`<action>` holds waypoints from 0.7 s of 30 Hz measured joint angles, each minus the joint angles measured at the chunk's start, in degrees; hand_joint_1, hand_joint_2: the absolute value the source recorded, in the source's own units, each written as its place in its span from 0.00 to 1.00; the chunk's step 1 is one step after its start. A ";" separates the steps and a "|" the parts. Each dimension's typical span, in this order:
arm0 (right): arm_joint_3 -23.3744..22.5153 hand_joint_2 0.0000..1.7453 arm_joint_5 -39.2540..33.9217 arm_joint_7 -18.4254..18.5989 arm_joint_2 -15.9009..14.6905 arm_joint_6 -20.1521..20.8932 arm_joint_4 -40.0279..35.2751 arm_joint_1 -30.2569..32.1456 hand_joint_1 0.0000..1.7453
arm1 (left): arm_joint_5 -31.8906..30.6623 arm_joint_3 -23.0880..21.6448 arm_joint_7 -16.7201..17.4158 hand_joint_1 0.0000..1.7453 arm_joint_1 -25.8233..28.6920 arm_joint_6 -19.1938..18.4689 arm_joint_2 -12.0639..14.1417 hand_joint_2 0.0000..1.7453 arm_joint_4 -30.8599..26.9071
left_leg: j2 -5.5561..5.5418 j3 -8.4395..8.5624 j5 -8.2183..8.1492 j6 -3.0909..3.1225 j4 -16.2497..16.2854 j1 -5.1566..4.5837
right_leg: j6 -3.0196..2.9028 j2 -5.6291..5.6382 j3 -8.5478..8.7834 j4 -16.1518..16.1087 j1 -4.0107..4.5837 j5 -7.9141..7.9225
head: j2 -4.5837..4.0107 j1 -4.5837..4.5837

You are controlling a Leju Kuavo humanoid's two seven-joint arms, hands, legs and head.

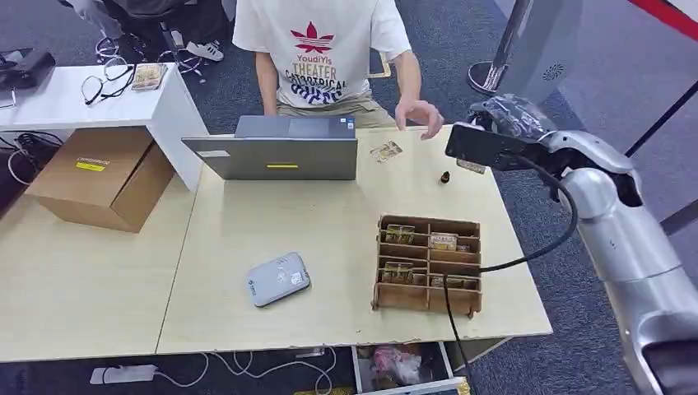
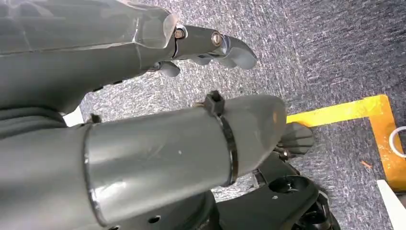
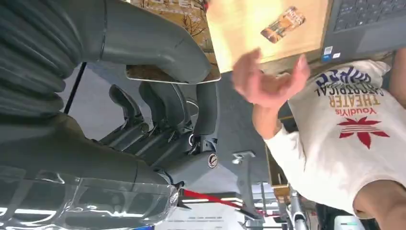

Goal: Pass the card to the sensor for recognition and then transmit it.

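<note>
Reaching up from the lower right corner of the head view with the silver right arm (image 1: 634,247), carrying the right hand (image 1: 514,115) out to the far right corner of the table (image 1: 247,329), well apart from the card reader (image 1: 278,280) lying near the front edge. Pinching the card (image 3: 203,52) between the thick thumb (image 3: 158,43) on its face and the darker fingers (image 3: 158,103) curled close together behind it, judging from the right wrist view. Meeting a person's hand (image 1: 418,113), open and hovering just beside. Probably handing over at this stage. Risking a drop if the thumb is easing off before the person is gripping, since the card is hanging just inside the table edge above the tabletop; risking a brush with that hand too, being so close; and risking, if recognition is not yet done, passing the card on unread. Lying on the table near the open laptop (image 1: 280,148): a second card (image 1: 385,151). Hanging low over the carpet with the left hand (image 2: 225,124), thumb and fingers loosely apart, holding nothing. Standing at the right of the table: a wooden divided tray (image 1: 380,271), keeping cards upright in several compartments, both back and front rows. Sitting closed on the neighbouring table: a cardboard box (image 1: 99,177), contents hidden.
</note>
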 joint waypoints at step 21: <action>7.50 1.00 -0.44 -0.74 13.31 -4.67 26.99 -11.22 1.00 | -1.12 -1.48 2.01 0.00 -1.21 -0.11 -0.79 0.00 0.00 | 0.00 0.02 0.04 -0.02 0.00 0.01 | -0.01 0.02 -0.01 0.03 0.01 0.01 | 0.00 0.02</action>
